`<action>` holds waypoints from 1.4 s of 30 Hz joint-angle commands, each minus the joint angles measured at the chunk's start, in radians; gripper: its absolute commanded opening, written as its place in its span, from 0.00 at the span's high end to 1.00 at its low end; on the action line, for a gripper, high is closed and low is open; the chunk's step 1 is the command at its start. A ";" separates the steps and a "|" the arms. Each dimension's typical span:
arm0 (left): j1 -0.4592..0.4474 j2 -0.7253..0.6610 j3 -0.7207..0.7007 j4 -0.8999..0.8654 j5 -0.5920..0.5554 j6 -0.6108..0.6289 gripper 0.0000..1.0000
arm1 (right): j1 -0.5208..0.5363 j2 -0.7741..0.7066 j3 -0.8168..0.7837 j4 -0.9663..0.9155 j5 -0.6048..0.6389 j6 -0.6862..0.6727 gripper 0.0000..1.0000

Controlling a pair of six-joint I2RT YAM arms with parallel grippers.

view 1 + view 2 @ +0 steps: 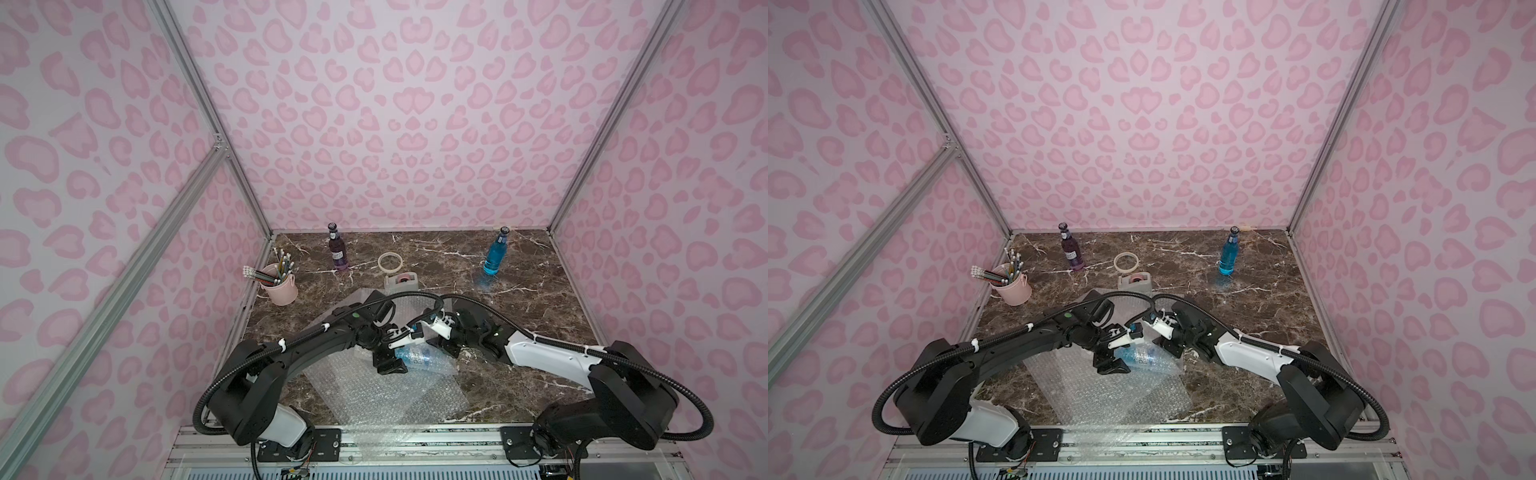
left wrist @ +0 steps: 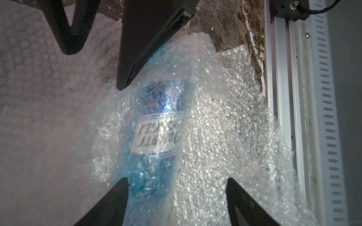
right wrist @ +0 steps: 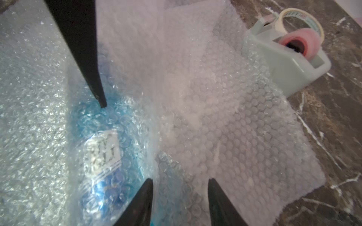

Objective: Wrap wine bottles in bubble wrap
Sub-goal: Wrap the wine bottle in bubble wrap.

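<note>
A bright blue wine bottle lies on its side near the table's front, loosely covered by bubble wrap. Its pale label shows through the plastic. My left gripper is open over the bottle's lower end, one fingertip beside the blue glass. My right gripper is also open, hovering over the wrap just beside the bottle. The two grippers face each other from either side. A purple bottle and a second blue bottle stand upright at the back.
Another bubble wrap sheet lies flat behind the bottle, reaching a pale tape dispenser. A tape ring lies beyond that. A pink cup of pencils stands at the left edge. The metal rail runs along the table's front.
</note>
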State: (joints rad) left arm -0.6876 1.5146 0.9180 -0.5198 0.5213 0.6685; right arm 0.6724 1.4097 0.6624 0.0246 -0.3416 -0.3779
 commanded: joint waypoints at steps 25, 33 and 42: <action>-0.004 0.166 0.148 -0.126 -0.036 0.011 0.27 | 0.386 -0.607 -0.350 -0.094 0.474 -0.108 0.23; -0.004 0.166 0.156 -0.140 -0.036 0.004 0.26 | 0.458 -0.398 -0.352 0.126 0.690 -0.092 0.25; -0.004 0.153 0.151 -0.151 -0.038 0.012 0.27 | 0.290 -0.463 -0.325 0.135 0.563 -0.012 0.33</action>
State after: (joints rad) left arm -0.6922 1.6772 1.0691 -0.6540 0.4702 0.6735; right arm 0.9890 0.9634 0.3386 0.1368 0.2634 -0.4252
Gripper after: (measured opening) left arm 0.732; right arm 0.670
